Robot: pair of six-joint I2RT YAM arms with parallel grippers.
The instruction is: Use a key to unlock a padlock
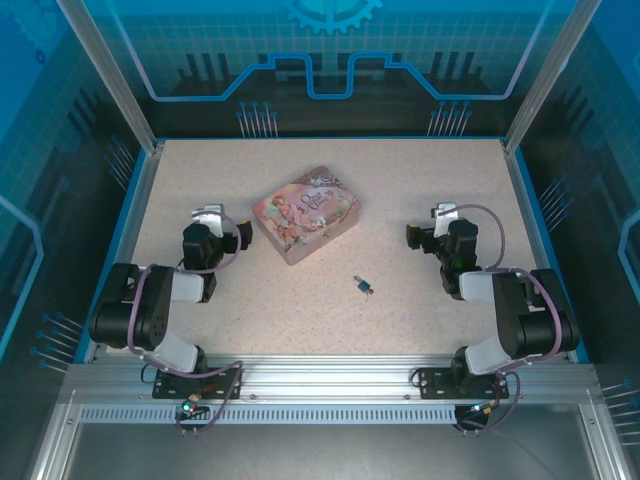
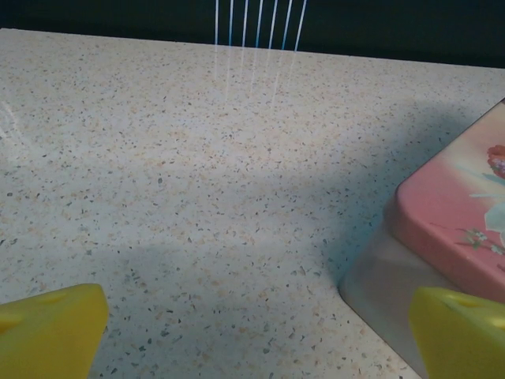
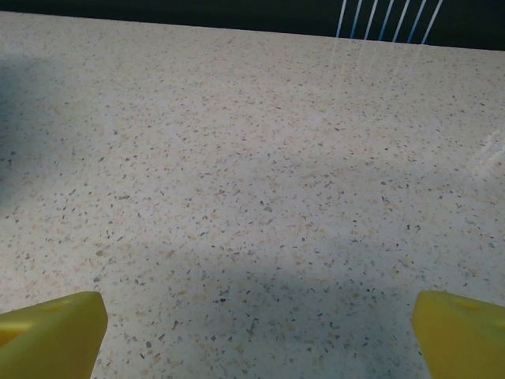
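Two arms: both sit folded at the near side of the table (image 1: 420, 175), one at each side, wrists pointing toward the far edge
Left gripper (image 1: 212, 218): in the left wrist view we see its yellow fingertips (image 2: 49, 332) spread wide at the lower corners, with bare table between them; it holds nothing
Right gripper (image 1: 445, 220): its fingertips (image 3: 47, 332) are likewise spread wide in the right wrist view, with speckled table between them
Padlock (image 1: 362, 285): a tiny dark bluish item lying on the table right of centre, between the two arms and nearer the right one, well apart from both grippers
Key (image 1: 370, 291): we make out a pale speck touching the padlock's near right end; it is too small for us to tell whether it sits in the lock
Tin (image 1: 305, 213): pink and illustrated, flat on the table beyond and left of the padlock, just right of the left gripper; in the left wrist view the tin (image 2: 461, 213) shows one corner at the right edge
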